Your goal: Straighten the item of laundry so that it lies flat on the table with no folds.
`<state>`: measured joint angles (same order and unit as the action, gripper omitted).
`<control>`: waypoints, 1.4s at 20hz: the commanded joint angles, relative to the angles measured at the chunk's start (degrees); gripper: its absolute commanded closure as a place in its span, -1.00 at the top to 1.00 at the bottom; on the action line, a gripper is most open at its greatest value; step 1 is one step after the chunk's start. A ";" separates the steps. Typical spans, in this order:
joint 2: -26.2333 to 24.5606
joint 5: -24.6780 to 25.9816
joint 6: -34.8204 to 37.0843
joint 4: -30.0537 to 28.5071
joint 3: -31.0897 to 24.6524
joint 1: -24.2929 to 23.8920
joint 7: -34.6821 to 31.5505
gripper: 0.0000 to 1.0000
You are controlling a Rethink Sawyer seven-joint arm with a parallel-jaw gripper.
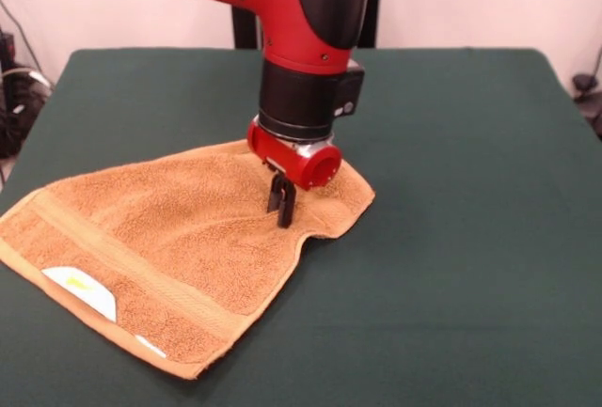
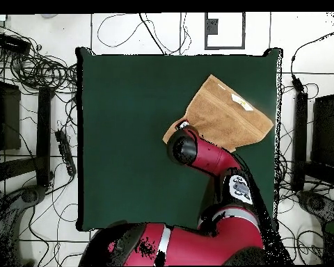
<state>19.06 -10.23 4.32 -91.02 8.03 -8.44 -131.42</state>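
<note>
Pincer (image 1: 281, 208) at frame center, front view: tips pressed together on the towel (image 1: 169, 247), apparently pinching its folded-in corner. Towel occupies lower left of the table (image 1: 470, 238). You should expect light, limp terry; grip corners. Long axis runs lower left to center; label (image 1: 80, 291) sits lower left.

We see the towel (image 1: 169, 238) (image 2: 222, 115) lying on the green table (image 1: 451, 238) (image 2: 128, 139), an orange-tan terry square that is not spread flat. In the front view it sits left of centre, its near edge close to the table's front edge. A woven band (image 1: 132, 261) runs beside that near edge, and a white label (image 1: 80, 289) with yellow print rests at the near left corner. The far right corner (image 1: 339, 202) is drawn in and bunched, leaving a curved notch in the right edge
</note>
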 commanded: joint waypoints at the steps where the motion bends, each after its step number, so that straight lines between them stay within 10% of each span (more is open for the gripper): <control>1: -3.69 -4.83 0.26 -1.42 -7.07 6.30 -11.84 -1.00; 12: -5.53 -21.64 19.33 5.74 13.41 27.67 -25.24 -1.00; 22: -1.62 -18.80 10.19 4.81 2.46 22.05 -12.91 -1.00; 28: -6.12 -0.34 -7.26 5.24 -12.91 4.49 -1.46 -1.00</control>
<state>17.29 -22.13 10.75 -87.59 12.76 8.67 -138.56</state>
